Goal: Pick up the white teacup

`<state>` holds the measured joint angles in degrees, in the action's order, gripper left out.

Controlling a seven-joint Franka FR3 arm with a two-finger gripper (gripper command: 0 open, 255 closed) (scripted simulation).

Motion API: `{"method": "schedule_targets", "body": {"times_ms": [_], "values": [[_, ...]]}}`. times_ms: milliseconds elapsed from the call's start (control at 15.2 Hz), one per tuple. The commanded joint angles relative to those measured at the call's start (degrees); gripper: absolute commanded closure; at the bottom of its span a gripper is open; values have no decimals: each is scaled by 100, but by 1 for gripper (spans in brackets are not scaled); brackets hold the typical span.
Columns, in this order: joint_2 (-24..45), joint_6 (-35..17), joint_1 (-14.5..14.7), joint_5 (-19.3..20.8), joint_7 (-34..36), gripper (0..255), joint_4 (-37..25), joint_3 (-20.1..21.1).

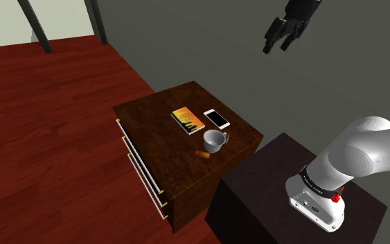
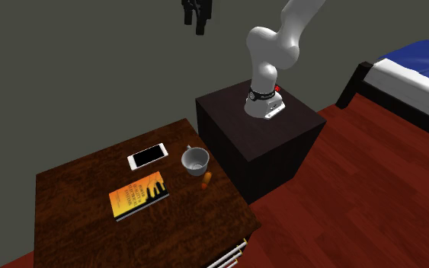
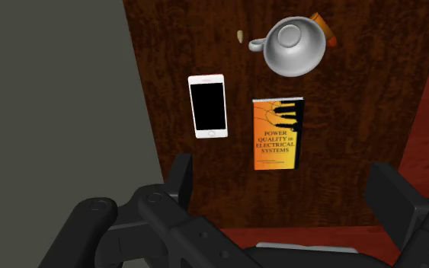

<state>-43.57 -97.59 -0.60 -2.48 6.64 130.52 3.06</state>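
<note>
Arm (image 1: 356, 156) goes up from its base on the dark box stand (image 1: 255, 197), bends over the top, and the gripper (image 1: 276, 46) hangs pointing down, high over the table (image 1: 152, 125) and close to the grey wall. Claw is wide open w/ nothing between the fingers, well clear of everything below.

Table is dark glossy wood, blocky, w/ drawers down the front & pale handles. Floor (image 1: 48, 138) is red-brown planks.

Cup (image 1: 214, 141) sits upright on the tabletop near the edge facing the stand. It looks greyish-white, smooth, a round bowl shape w/ a small loop handle turned toward the wall. Inside it's empty.

Just beside the cup, on the side away from the wall, lies a small orange stub (image 1: 203, 154). Near the cup are a flat white phone (image 1: 216, 118) w/ a black screen, face up, & a thin orange-yellow book (image 1: 188, 120) w/ a black spine, lying side by side, not touching. The wrist view looks straight down on all four.
</note>
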Motion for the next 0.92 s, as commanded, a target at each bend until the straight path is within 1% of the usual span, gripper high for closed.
{"method": "schedule_targets", "body": {"times_ms": [0, 462, 858], "values": [[0, 0, 0, 0, 0, 0, 0, 0], [204, -1283, 57, -118, -107, 0, 1179, -12], [728, -2490, 120, -242, -223, 0, 1948, -13]]}}
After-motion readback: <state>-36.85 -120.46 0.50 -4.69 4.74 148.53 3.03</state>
